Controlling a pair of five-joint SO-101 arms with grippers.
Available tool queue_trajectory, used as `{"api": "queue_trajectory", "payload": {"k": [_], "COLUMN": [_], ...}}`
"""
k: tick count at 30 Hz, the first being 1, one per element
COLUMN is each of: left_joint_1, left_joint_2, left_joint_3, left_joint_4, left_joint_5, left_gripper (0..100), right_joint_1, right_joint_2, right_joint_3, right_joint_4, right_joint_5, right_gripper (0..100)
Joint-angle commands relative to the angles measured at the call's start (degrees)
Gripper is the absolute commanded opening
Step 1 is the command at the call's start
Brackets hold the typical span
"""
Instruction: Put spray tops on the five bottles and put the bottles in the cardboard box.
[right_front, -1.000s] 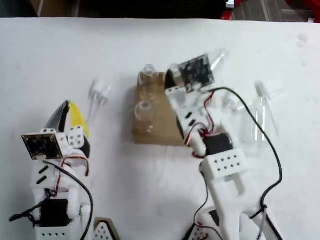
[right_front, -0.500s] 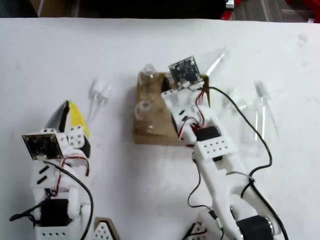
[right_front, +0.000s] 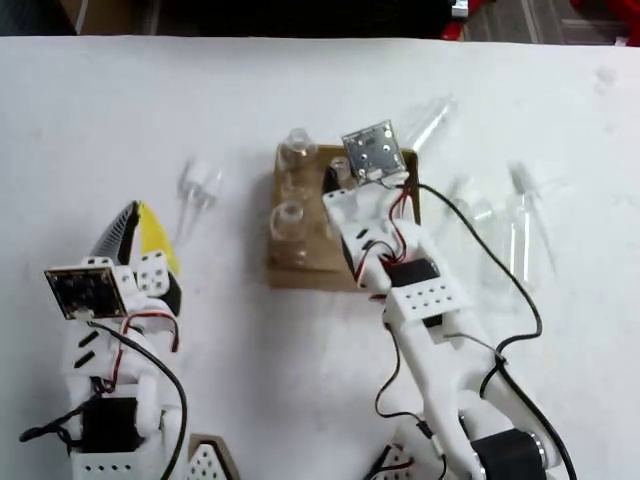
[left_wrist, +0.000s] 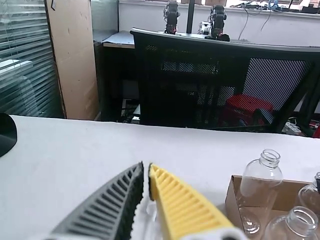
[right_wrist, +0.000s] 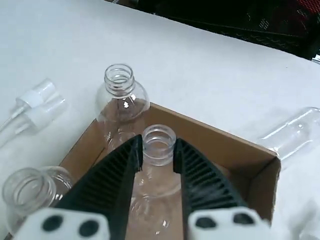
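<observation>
Right gripper (right_wrist: 157, 144) clamped on neck of uncapped bottle (right_wrist: 155, 188), upright in cardboard box (right_wrist: 220, 145). Left gripper (left_wrist: 146, 170) closed, empty, table's 8 o'clock.

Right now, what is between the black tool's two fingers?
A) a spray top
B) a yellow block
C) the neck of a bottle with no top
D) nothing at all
C: the right tool has its fingers pressed on both sides of the neck of an open bottle, over the cardboard box.
</observation>
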Motion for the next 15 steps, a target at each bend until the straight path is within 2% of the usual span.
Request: {"api": "queue_trajectory", "payload": {"k": [1,8,15], "left_joint_1": [-0.7,-0.7,-0.7], "left_joint_2": [-0.4,-0.4,-0.4], "left_joint_3": [-0.1,-0.1,-0.1], "left_joint_4": [-1.9,-1.9,-1.9], "left_joint_5": [0.9,0.9,0.9], "left_gripper": [2,2,2], "right_joint_1": [0.9,1.0,0.8], "right_joint_2": [-0.1,-0.6,-4.4], "right_joint_3": [0.3,0.3,-0.1], "right_joint_4": [-1.4,-0.9,2.1], "right_joint_5": [-0.7,-0.7,-0.7], "right_gripper": [1.9,15.8,16.8]}}
